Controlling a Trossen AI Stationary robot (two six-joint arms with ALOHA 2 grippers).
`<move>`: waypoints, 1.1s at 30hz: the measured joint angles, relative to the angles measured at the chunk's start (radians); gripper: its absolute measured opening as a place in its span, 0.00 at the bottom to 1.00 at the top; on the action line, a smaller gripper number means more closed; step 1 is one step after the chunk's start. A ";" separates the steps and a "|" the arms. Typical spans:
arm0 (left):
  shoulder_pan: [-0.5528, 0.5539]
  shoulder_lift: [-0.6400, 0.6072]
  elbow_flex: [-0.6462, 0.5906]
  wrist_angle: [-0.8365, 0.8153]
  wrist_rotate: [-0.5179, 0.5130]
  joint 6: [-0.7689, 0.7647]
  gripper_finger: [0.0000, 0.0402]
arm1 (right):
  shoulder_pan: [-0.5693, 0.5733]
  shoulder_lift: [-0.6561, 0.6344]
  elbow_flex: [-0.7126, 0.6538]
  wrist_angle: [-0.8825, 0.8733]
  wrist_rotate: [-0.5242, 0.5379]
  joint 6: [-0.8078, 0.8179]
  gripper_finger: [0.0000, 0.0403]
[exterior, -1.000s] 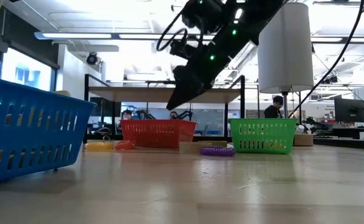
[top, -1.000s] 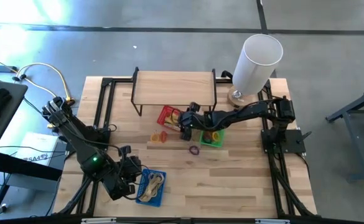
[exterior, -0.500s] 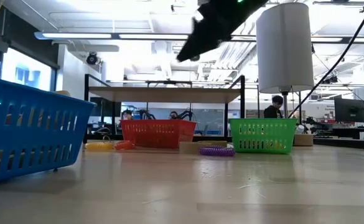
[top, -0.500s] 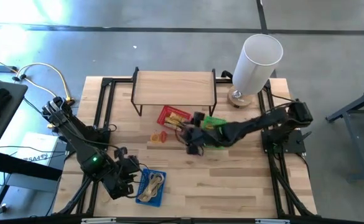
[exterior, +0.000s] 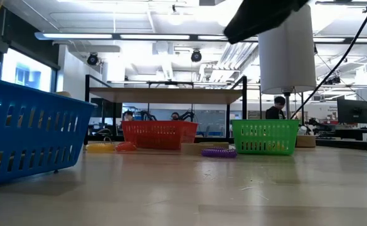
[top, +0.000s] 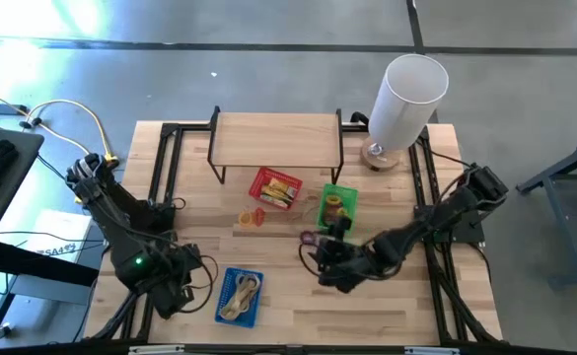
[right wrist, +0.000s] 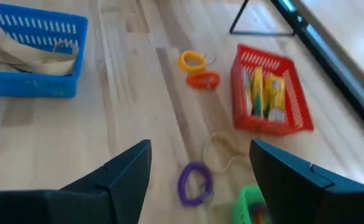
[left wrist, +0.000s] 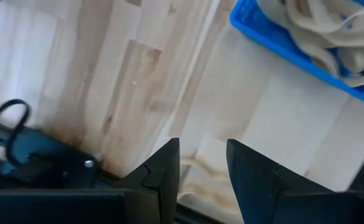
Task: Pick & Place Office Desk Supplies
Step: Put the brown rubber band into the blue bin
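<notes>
Right tool (top: 329, 273) hangs spread and empty over the tabletop (top: 387, 306), the nearer arm to the purple loop (right wrist: 194, 183), which lies flat ahead of its fingertips, beside the green basket (top: 335, 208). Left tool (left wrist: 201, 168) waits part-open, holding nothing, beside the blue basket (top: 239, 297).

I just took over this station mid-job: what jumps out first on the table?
Three small coloured baskets stand out: the blue basket of pale tan bands at the front beside the left gripper, then the red basket and green basket mid-table. The right gripper hangs open above the loose purple loop, with yellow and orange loops farther off. A tall white cylinder towers at the far right corner.
</notes>
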 joint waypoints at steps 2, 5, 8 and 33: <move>-0.009 0.000 0.000 -0.007 0.012 0.004 0.31 | 0.025 0.000 -0.001 -0.023 0.004 0.055 0.65; -0.029 0.000 0.000 -0.011 -0.024 0.010 0.31 | 0.052 0.000 -0.001 -0.048 0.000 0.108 0.65; -0.046 0.000 0.000 -0.009 -0.063 0.017 0.31 | 0.068 0.000 -0.001 -0.056 -0.003 0.141 0.65; -0.096 0.000 -0.160 0.080 0.086 -0.207 0.67 | 0.086 0.013 -0.007 -0.044 -0.008 0.274 0.65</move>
